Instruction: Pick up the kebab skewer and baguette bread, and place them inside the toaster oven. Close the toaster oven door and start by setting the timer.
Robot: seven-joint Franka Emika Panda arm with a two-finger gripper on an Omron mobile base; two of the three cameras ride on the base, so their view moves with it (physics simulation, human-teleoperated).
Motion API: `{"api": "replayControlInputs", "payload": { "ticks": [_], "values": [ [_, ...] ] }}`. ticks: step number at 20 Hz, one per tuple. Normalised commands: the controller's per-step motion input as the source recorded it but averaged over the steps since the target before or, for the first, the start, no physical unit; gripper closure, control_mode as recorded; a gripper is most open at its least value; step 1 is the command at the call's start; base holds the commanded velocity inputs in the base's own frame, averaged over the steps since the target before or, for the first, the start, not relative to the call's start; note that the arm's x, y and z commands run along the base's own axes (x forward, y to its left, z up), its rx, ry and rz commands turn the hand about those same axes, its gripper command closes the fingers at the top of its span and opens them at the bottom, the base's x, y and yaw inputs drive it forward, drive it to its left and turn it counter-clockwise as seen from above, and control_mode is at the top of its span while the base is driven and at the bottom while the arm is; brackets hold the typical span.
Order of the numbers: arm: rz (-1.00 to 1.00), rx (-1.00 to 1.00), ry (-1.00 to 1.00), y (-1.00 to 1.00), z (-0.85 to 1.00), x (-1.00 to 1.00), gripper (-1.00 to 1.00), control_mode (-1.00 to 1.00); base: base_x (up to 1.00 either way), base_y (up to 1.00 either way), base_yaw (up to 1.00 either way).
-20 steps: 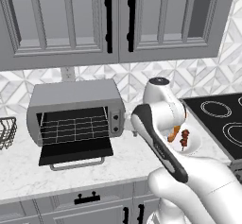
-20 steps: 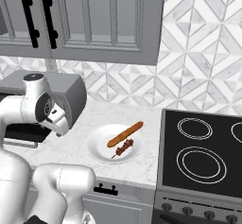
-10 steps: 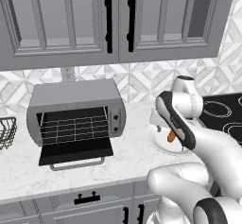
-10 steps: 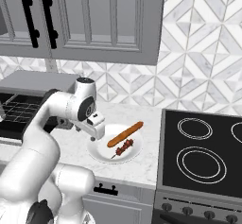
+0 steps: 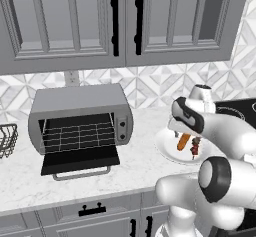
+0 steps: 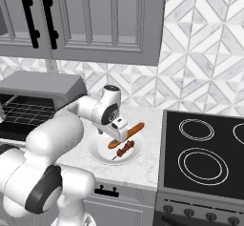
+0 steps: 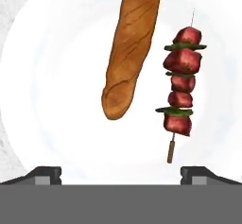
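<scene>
Jaws spread wide, holding nothing; my gripper (image 7: 121,173) hangs over the round white plate (image 7: 56,138). On it the short kebab skewer of dark red chunks (image 7: 180,91) lies just beside the long orange-brown baguette bread (image 7: 128,53), apart. Skewer likely light, thin, slippery: I'd pinch across the chunks. Baguette stiff; take it mid-length. Marble tabletop (image 5: 140,156) smooth; grey toaster oven (image 5: 77,116) stands open nearby, door (image 5: 80,161) down.
</scene>
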Motion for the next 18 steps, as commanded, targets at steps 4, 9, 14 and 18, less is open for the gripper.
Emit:
{"api": "replayControlInputs", "payload": {
  "ticks": [4, 9, 14, 18],
  "values": [
    [-0.01, 0.0, 0.0, 0.0, -0.32, 0.5, -1.0, -1.0, 0.0, 0.0, 0.0],
    [-0.03, 0.0, 0.01, -0.03, -0.41, 0.34, -1.0, -1.0, 0.0, 0.0, 0.0],
    [-0.06, 0.0, 0.0, -0.06, -0.37, 0.02, -1.0, -1.0, 0.0, 0.0, 0.0],
    [-0.08, 0.0, 0.0, 0.0, -0.3, 0.05, -1.0, -1.0, 0.0, 0.0, 0.0]
  ]
}}
